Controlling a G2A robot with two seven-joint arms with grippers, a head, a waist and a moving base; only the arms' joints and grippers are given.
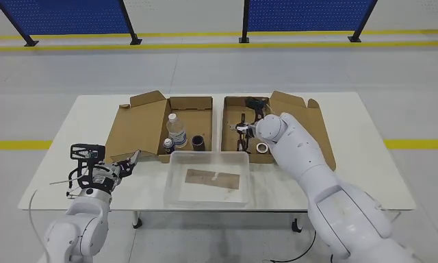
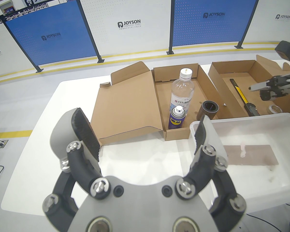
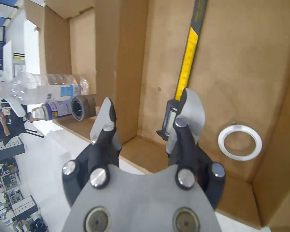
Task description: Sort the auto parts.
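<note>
1. Currently the right pincer (image 3: 147, 95) hangs inside the right cardboard box (image 1: 236, 100) with its jaws spread and nothing held. In the right wrist view one finger overlaps the display end of the digital caliper (image 3: 189, 47), and the other sits near the wall between the two boxes. Whether it touches the caliper I cannot tell.
2. The caliper lies flat on the box floor. It has a dark beam, a yellow scale strip and a black slider with a small grey screen.
3. A bright metal ring (image 3: 239, 142), thin-walled and open in the middle, lies flat beside the caliper's slider end, near the box's front wall and apart from the caliper.
4. The left cardboard box (image 1: 190, 100) holds three parts close together at its front. A clear plastic bottle (image 2: 182, 90) with a white cap stands upright. A blue and yellow spray can (image 2: 177, 119) stands just in front of the bottle. A dark hollow cylinder (image 2: 207, 111) stands beside them.
5. A clear plastic bin (image 2: 244, 117) sits on the desk (image 1: 356, 126) in front of both boxes, with a brown rectangle showing on its bottom.
6. The left pincer (image 2: 141, 117) is wide open and holds nothing, above the desk's front left area, near the left box's folded-out lid and the bin's corner.
</note>
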